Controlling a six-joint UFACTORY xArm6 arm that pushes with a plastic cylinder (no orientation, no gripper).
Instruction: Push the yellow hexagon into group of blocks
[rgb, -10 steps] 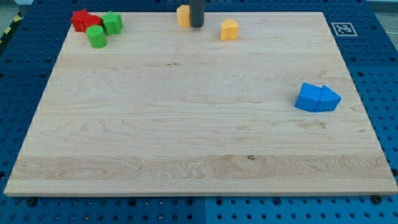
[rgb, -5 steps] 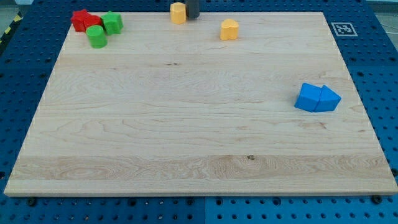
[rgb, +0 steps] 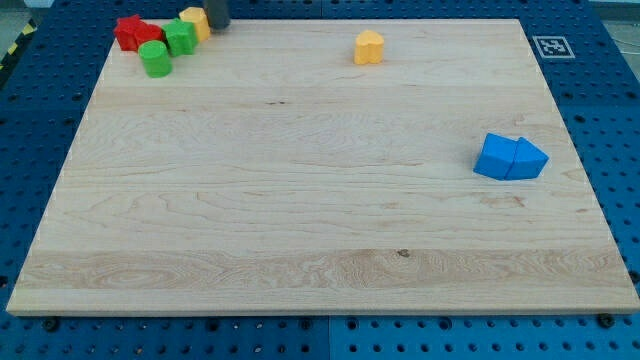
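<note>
Wooden board (rgb: 300, 200) on blue pegboard. My tip (rgb: 217, 24) at board's top edge near top-left corner; plain rod, nothing gripped. Yellow hexagon (rgb: 194, 22) lies just left of tip, touching it, already against green block (rgb: 181, 38) of red/green group (rgb: 150, 40). Push direction: leftward along top edge. Little room beyond group before left edge. Yellow block (rgb: 369, 47) and blue pair (rgb: 511, 157) well apart, clear of path.

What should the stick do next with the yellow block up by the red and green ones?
Probably stop, or give one last tiny nudge toward the view's left. The yellow hexagon already touches a green block of the group, with my tip right behind it.
</note>
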